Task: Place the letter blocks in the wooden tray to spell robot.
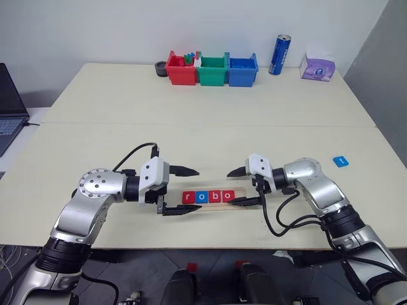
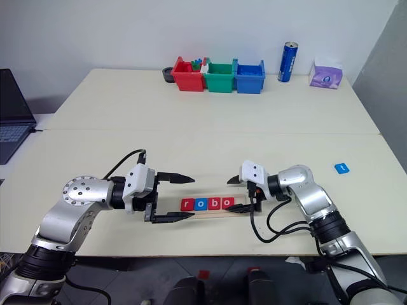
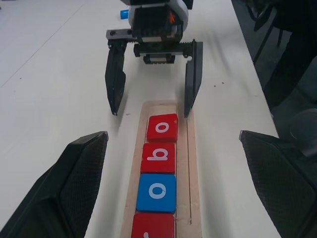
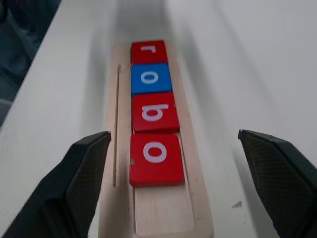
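- We take the wooden tray as our landmark; it lies near the front edge of the pale tabletop.
- Far to the left of the tray, at the edge of the view, we see part of a laptop.
- Just left of the tray, the left pincer points toward the tray's left end with its two black fingers spread wide and nothing between them.
- In the tray we see four letter blocks in a touching row from its left end: a red "r", a blue "o", a red "b" and a red "o".
- The slot at the tray's right end is bare wood.
- At that right end, the right pincer points back toward the tray, fingers wide apart and holding nothing; one finger stands on each side of the tray's end.
- Well to the right of the tray, the blue "t" block lies flat on the tabletop.
- Far behind the tray, we see a red bin, a green bin and a blue bin side by side.
- Behind and to the right of the tray stand a blue can and a purple tissue pack.
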You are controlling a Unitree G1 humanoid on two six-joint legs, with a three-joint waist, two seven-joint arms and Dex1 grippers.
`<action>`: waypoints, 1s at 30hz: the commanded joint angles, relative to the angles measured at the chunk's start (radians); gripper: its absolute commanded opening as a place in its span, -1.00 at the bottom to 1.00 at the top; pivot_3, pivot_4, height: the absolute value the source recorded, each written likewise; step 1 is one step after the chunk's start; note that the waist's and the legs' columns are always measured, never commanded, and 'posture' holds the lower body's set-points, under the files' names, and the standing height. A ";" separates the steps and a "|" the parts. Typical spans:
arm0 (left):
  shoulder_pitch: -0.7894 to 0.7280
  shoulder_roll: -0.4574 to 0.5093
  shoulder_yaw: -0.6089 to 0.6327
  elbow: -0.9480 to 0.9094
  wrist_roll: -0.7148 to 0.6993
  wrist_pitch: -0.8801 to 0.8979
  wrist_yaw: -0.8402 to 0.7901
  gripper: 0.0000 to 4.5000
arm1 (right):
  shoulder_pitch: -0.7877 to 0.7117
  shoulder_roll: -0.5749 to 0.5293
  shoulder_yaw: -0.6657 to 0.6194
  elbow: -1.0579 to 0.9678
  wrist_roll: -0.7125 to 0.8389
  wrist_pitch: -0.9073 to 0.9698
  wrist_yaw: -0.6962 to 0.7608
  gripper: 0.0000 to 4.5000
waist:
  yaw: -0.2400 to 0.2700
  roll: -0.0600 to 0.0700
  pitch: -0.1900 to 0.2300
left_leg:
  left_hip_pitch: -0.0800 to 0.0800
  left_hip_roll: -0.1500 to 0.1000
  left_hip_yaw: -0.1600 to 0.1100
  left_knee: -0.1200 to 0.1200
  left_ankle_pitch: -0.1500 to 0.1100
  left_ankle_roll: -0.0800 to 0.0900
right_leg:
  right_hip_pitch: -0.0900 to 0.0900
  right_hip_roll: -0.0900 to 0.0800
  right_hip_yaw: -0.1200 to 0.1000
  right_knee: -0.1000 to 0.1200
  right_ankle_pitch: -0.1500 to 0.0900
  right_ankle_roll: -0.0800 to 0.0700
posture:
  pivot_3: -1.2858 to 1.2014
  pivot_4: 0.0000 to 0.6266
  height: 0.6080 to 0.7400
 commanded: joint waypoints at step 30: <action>-0.008 0.006 0.014 -0.039 -0.004 -0.003 0.008 1.00 | 0.086 0.000 0.067 -0.113 -0.048 -0.054 -0.076 -0.99 | 0.000 0.000 0.000 | 0.000 0.000 0.000 0.000 0.000 0.000 | 0.000 0.000 0.000 0.000 0.000 0.000 | 0.03 -0.52 1.00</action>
